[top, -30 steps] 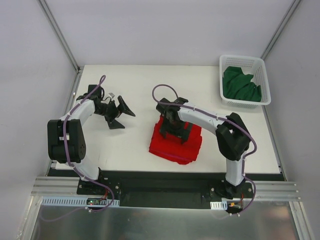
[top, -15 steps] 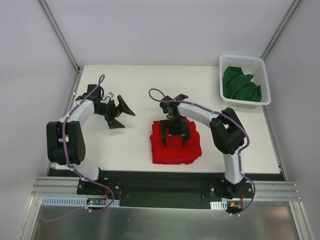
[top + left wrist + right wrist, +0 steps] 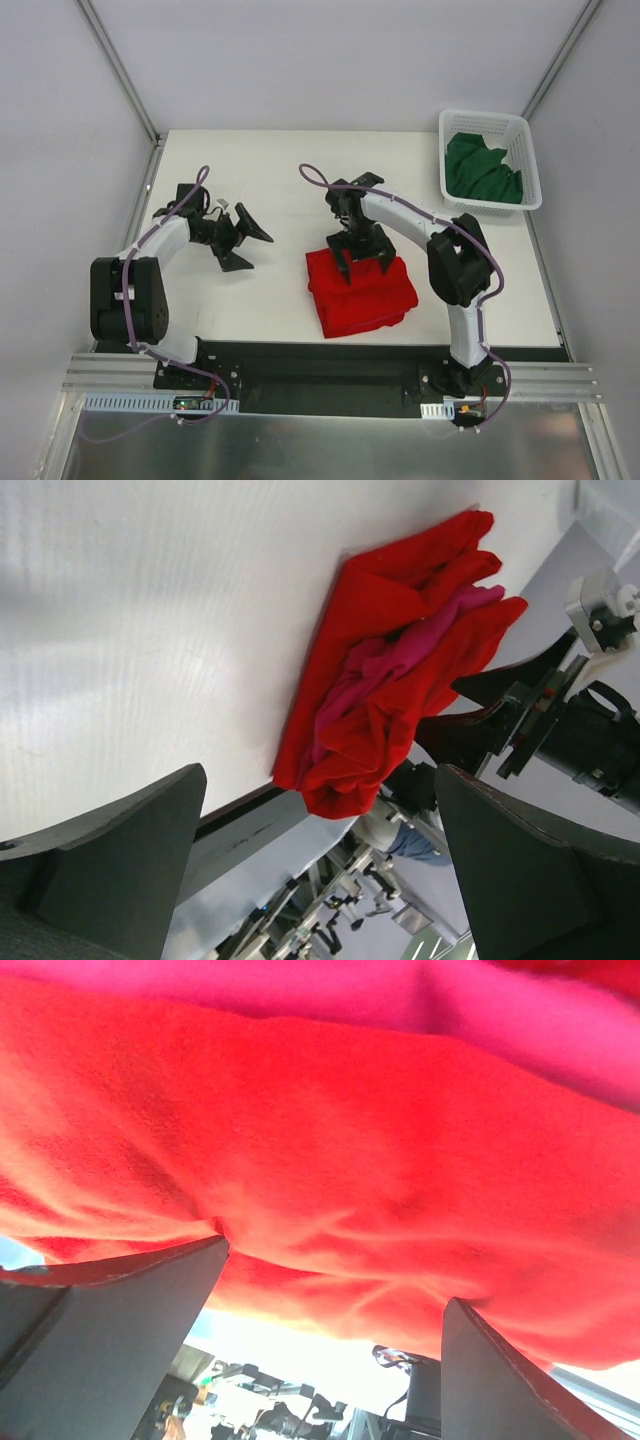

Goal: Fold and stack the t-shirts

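A folded red t-shirt [image 3: 362,295] lies near the front middle of the table. A magenta-pink t-shirt [image 3: 395,658] shows between its layers in the left wrist view, with the red t-shirt [image 3: 370,590] wrapped around it. My right gripper [image 3: 365,264] is open, its fingers spread and down on the far part of the red stack. Red cloth [image 3: 330,1160] fills the right wrist view, with a magenta-pink band [image 3: 420,1005] along the top, and the right gripper [image 3: 330,1360] holds nothing. My left gripper [image 3: 250,248] hangs open and empty to the left of the stack. The left gripper [image 3: 320,880] faces it.
A white lattice basket [image 3: 531,204] stands at the back right corner with a dark green t-shirt [image 3: 482,170] bunched inside. The white table [image 3: 250,170] ends at a black rail along the front. Grey walls stand close on both sides.
The red stack has turned and shifted a little to the right under the right gripper, which turned too. The left gripper has dropped slightly nearer.
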`<state>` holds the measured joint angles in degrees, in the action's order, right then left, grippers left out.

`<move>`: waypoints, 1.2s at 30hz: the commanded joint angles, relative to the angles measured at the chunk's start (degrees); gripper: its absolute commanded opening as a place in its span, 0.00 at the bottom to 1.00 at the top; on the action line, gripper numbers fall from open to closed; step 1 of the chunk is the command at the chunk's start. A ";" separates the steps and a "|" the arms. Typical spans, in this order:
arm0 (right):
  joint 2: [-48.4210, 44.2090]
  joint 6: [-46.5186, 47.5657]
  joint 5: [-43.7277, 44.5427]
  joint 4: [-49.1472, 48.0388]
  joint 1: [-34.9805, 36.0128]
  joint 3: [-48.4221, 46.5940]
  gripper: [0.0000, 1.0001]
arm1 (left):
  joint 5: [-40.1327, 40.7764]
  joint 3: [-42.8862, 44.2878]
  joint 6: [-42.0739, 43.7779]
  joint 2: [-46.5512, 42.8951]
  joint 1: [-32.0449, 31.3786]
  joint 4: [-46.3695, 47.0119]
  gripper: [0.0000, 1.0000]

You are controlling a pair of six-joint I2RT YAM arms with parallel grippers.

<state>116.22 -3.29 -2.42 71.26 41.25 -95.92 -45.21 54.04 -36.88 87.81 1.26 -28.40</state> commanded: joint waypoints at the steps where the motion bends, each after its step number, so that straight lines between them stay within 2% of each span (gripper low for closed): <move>1: -0.12 0.74 1.98 4.32 -0.47 -2.60 0.96 | -3.91 -4.90 -8.79 -7.55 -2.73 7.89 0.99; 4: -2.14 -0.75 1.19 4.58 -0.47 -2.96 0.96 | -5.85 -8.94 -16.78 -12.83 -4.50 15.18 0.99; 8: -5.21 -3.30 1.80 5.20 -0.47 -3.92 0.96 | -4.19 -12.99 -25.33 -19.68 -8.28 24.42 0.99; 10: -7.40 -4.79 1.98 5.20 -0.56 -3.66 0.96 | -2.87 -15.62 -29.80 -20.40 -10.48 28.21 1.00; 11: -8.29 -5.32 3.89 5.20 -0.82 -3.49 0.96 | -2.60 -16.50 -31.22 -20.22 -11.09 33.97 0.99; 15: -13.03 -7.69 6.72 4.15 -2.14 -0.42 0.96 | -0.76 -21.42 -37.02 -19.08 -15.05 45.43 0.99; 18: -17.16 -9.89 7.60 1.87 -3.90 2.39 0.96 | 1.26 -23.54 -40.63 -17.06 -18.74 51.50 0.99; 27: -19.37 -10.77 2.94 -1.56 -5.66 8.11 0.96 | 6.27 -24.68 -43.79 -14.95 -26.39 53.28 0.99; 28: -19.28 -10.95 0.42 -2.00 -5.66 8.55 0.96 | 6.62 -24.77 -43.97 -15.30 -26.83 53.19 1.00; 36: -17.61 -12.44 -1.62 -8.42 -3.90 11.37 0.96 | 9.52 -25.65 -44.85 -18.37 -29.64 47.39 0.99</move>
<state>98.19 -13.85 -1.80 66.48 36.05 -85.01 -38.24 29.47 -80.47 72.38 -27.20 21.15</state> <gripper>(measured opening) 0.961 0.993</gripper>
